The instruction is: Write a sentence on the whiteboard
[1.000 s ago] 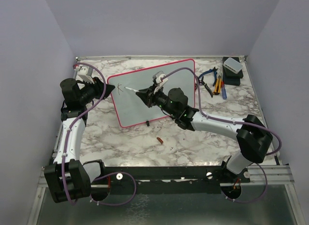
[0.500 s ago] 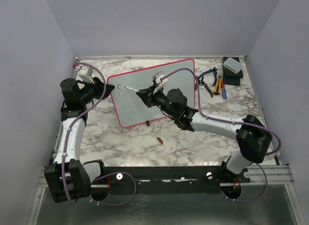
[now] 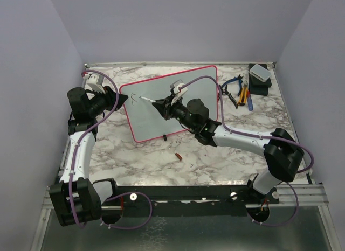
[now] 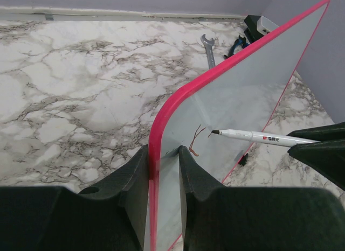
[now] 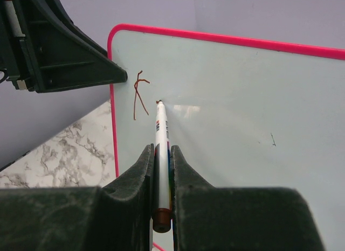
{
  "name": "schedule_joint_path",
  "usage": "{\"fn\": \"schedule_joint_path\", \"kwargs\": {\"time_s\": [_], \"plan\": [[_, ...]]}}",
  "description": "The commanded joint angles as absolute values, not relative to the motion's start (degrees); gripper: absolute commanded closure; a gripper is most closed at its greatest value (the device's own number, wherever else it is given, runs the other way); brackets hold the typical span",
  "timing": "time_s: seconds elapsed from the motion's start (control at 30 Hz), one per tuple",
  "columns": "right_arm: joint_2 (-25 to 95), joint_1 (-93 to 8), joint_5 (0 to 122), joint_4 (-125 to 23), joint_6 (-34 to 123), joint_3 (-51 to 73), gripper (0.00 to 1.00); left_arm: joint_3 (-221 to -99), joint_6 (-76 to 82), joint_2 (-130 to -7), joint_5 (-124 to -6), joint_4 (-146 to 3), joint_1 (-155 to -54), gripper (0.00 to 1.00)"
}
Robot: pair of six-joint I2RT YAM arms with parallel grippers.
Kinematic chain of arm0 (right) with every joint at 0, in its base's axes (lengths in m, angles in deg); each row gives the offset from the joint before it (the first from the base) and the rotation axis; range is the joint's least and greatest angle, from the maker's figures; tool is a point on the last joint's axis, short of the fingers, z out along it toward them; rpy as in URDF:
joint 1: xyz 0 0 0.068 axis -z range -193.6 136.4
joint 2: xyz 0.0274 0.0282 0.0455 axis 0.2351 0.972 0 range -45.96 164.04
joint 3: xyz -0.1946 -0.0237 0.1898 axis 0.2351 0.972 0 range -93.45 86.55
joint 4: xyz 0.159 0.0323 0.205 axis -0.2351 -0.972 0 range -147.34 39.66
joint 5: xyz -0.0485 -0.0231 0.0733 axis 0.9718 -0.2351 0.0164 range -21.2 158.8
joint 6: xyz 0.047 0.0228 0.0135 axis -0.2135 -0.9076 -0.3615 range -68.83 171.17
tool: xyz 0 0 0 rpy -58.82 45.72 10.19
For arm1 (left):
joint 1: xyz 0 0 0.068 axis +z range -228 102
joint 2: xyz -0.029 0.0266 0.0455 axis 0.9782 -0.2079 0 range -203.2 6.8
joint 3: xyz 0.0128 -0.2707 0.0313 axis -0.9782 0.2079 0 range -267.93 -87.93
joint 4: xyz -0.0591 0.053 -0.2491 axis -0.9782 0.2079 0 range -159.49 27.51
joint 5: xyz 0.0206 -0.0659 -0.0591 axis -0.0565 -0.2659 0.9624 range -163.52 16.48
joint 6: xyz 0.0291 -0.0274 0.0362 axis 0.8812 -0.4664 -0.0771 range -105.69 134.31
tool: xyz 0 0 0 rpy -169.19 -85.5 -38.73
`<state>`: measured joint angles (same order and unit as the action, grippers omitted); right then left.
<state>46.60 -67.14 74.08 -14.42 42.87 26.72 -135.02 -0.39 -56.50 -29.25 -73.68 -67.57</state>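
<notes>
The whiteboard stands tilted up on the marble table, its red-pink frame facing me. My left gripper is shut on its left edge, with the frame between the fingers in the left wrist view. My right gripper is shut on a white marker. The marker's tip is at the board's surface, just right of a single brown letter K. This K is all that shows of the sentence.
Pliers and screwdrivers and a black box with a grey block lie at the back right. A wrench lies behind the board. A small brown cap lies on the table in front of the board.
My right gripper has hardly moved. The left gripper and the board have not moved.
</notes>
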Motion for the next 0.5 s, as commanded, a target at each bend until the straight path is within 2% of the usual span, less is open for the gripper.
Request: {"fn": "schedule_joint_path", "kwargs": {"time_s": [0.0,0.47], "plan": [[46.94,-66.68,75.59,-13.88,44.53,25.58,0.99,-134.08,0.38,-55.86,-29.56,-71.81,-67.28,0.82],[47.48,-66.68,74.07,-13.26,44.54,24.62,0.99,-133.99,0.37,-55.82,-29.49,-71.78,-67.28,0.82]]}}
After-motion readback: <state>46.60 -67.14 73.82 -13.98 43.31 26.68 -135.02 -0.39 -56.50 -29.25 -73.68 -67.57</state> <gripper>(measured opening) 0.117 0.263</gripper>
